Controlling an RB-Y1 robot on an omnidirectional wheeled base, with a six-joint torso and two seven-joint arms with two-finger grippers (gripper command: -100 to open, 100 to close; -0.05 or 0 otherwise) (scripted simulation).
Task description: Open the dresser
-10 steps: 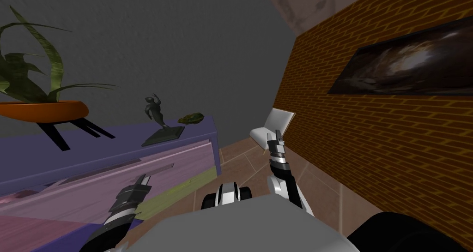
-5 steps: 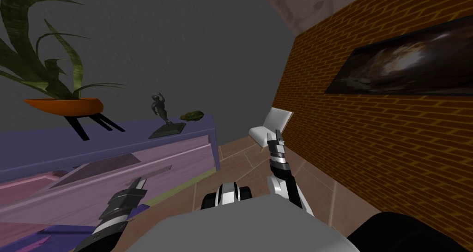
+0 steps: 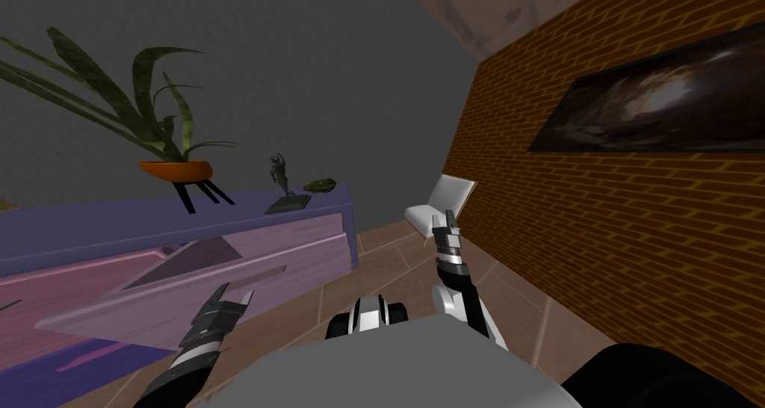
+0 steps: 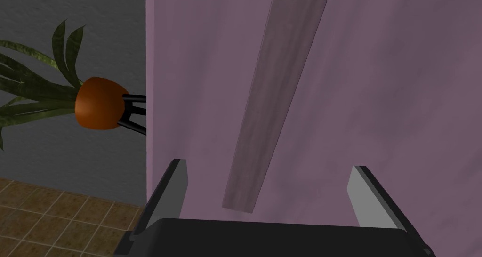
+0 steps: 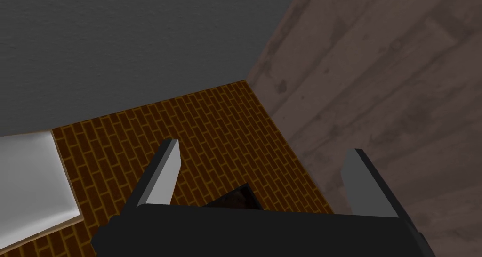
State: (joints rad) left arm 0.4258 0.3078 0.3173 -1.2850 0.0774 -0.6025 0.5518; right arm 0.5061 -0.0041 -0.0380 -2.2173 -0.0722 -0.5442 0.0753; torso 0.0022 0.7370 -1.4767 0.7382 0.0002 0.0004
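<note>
Left wrist view: handle [image 4: 275, 99] between left gripper's [image 4: 268, 164] spread fingers [image 4: 361, 195].

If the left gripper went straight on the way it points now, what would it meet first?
Likely the pale bar handle on the purple drawer front; its end lies in line with the open left gripper. Depth is unclear.

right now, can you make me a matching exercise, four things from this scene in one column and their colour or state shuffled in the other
Column one:
1. drawer
2. plant pot
3. left gripper
4. statuette

Column two:
a. orange
b. open, facing the handle
c. pulled out, mauve front
d. dark grey, on a flat base

Pairs: 1-c, 2-a, 3-b, 4-d
</note>
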